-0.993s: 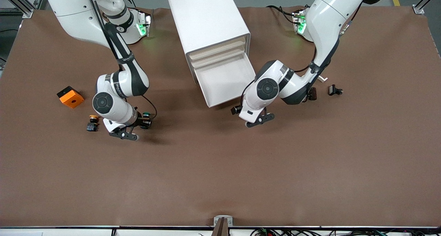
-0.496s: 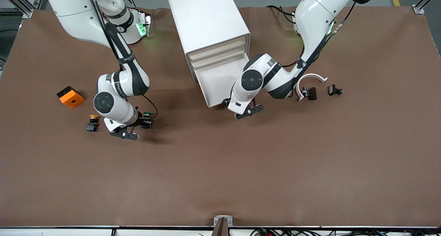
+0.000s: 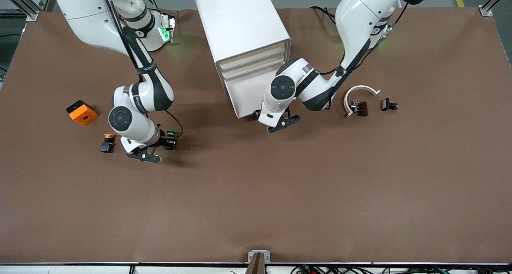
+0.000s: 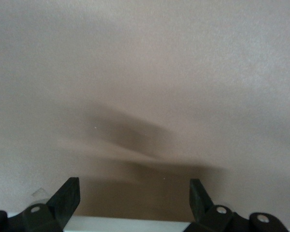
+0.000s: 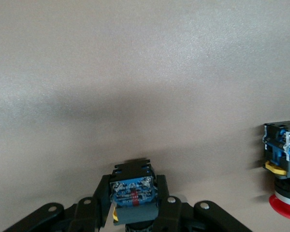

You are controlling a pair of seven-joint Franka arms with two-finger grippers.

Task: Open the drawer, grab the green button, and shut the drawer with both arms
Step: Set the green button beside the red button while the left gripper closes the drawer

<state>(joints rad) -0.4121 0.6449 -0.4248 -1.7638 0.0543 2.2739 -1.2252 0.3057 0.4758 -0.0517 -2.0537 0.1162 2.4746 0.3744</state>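
Brown surface. Right tool clamped on green-capped, black-blue button, cap mostly hidden, over right arm's end. Left tool apart at open drawer front.

The drawer, lowest of the cabinet, stands pulled out, apparently empty; the green-capped button sits clamped off the table.

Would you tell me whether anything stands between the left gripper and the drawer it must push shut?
Nothing visible does: the open left gripper sits right at the front edge of the half-open drawer.
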